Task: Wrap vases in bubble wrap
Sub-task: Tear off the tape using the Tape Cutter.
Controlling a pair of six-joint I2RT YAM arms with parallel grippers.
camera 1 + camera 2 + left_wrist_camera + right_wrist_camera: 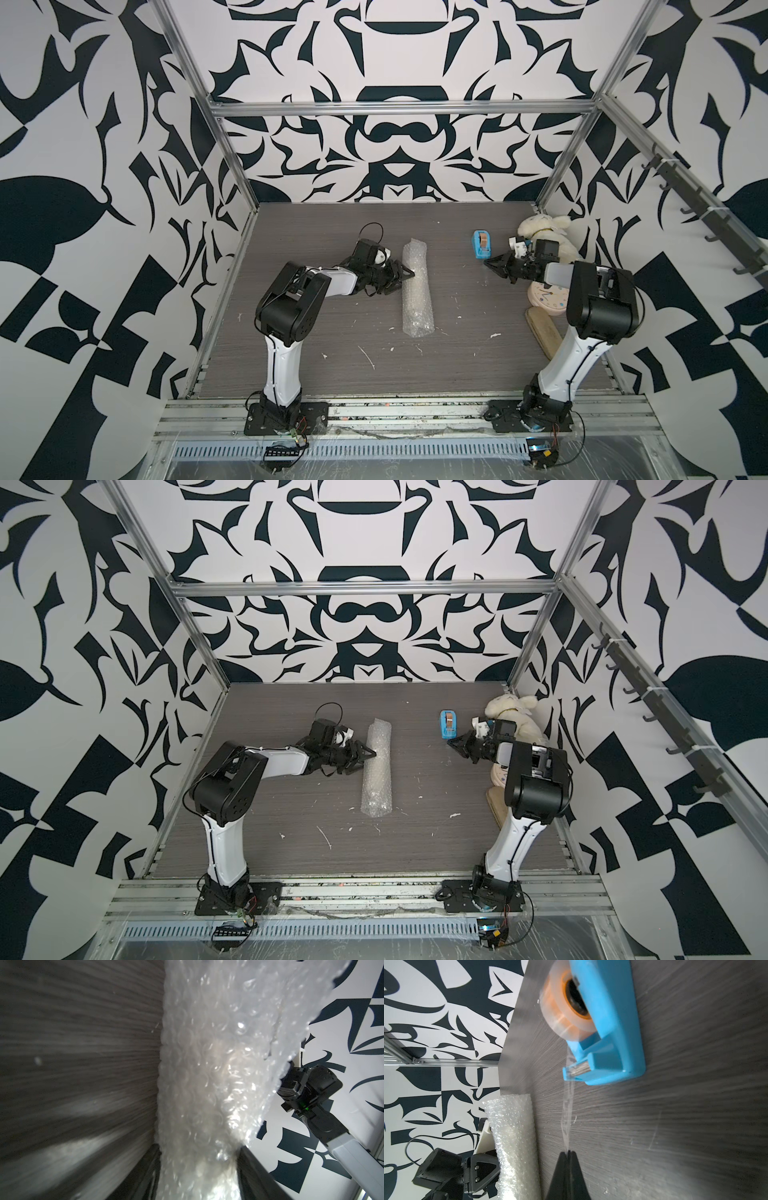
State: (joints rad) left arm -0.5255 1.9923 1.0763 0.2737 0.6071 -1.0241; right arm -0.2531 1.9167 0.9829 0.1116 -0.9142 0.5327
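The bubble wrap (417, 291) (376, 766) lies rolled into a long tube at mid-table. The vase is hidden inside the roll; only a faint cream tint shows through the plastic (218, 1068). My left gripper (405, 276) (368, 756) (199, 1151) reaches in from the left, its jaws closed on the roll's far half from both sides. My right gripper (490, 262) (453, 744) (568, 1152) is shut on a clear strip of tape (568, 1109) that runs taut back to the blue tape dispenser (482, 244) (448, 723) (608, 1022).
A cream plush bunny (540, 226) sits in the back right corner. Under the right arm lie a pink clock (540, 297) and a beige oblong case (540, 332). Small white scraps dot the dark table (332, 316). Metal frame posts stand at the table's sides.
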